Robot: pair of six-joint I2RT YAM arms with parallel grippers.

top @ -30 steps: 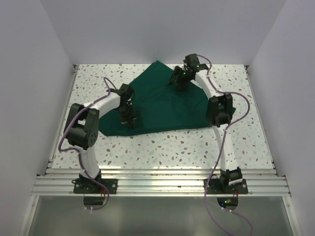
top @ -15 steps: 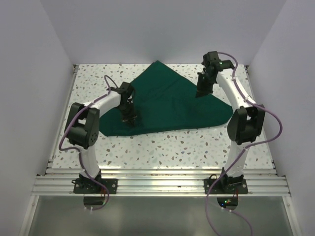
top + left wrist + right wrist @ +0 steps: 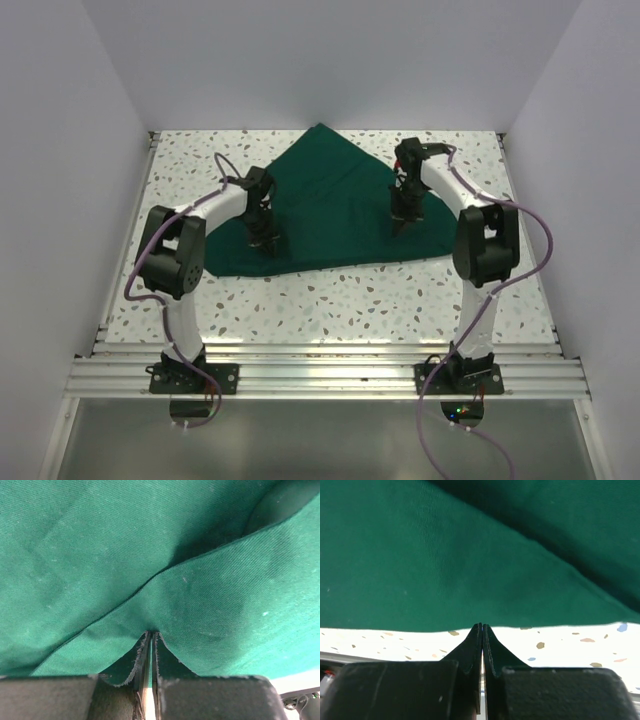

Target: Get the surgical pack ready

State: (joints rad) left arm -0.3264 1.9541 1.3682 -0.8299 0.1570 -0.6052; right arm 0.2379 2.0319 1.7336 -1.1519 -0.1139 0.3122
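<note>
- Table (image 3: 350,290): a bare speckled strip runs between the aluminium rail (image 3: 320,375) at the near edge and the near hem of the cloth. More bare top lies to the left and right of the cloth. White walls (image 3: 60,200) close in the left, right and far sides.
- Surgical pack (image 3: 330,200): a dark green drape spread across the middle of the table. Its outline is roughly triangular, with a long near hem running left to right and an apex pointing at the far wall. A soft diagonal crease crosses it.
- Left gripper (image 3: 266,240): it stands on the near-left part of the cloth. The left wrist view shows its jaws nearly together (image 3: 151,636), with the tips at the green fabric and no raised fold between the fingers.
- Right gripper (image 3: 400,225): it is lowered over the right part of the cloth. The right wrist view shows the jaws pressed fully together (image 3: 482,626), with no cloth visible between them. The tips line up with a hem, and speckled table shows beside it. Whether the tips touch the fabric cannot be told.
- Hidden or unclear: anything beneath the drape is covered, and the left wrist view is filled mostly by green fabric.
</note>
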